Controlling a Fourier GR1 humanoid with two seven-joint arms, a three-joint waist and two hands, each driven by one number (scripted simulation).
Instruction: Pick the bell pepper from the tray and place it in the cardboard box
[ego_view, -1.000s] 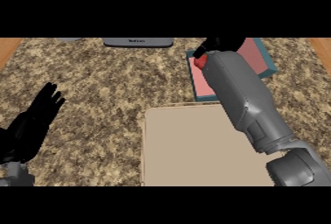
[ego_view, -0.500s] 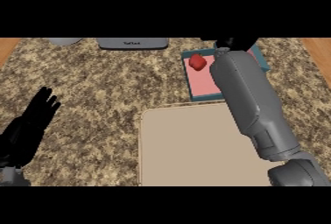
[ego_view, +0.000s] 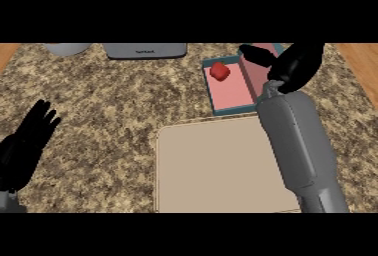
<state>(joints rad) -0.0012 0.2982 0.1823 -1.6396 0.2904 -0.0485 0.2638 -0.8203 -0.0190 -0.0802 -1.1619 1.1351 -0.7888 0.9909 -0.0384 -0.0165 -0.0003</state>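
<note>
Speckled brown stone counter (ego_view: 111, 110) carries a flat beige tray near the front and, just behind it, a teal-rimmed cardboard box with pink floor (ego_view: 230, 90), where the small red bell pepper (ego_view: 219, 71) lies in the far left part. Right hand (ego_view: 295, 62) hangs over the cardboard box's right side, beside the pepper but apart from it, thumb spread and fingers relaxed, holding nothing. Left hand (ego_view: 26, 145) rests at the left edge with straight fingers; a grey appliance (ego_view: 144, 50) stands at the back
</note>
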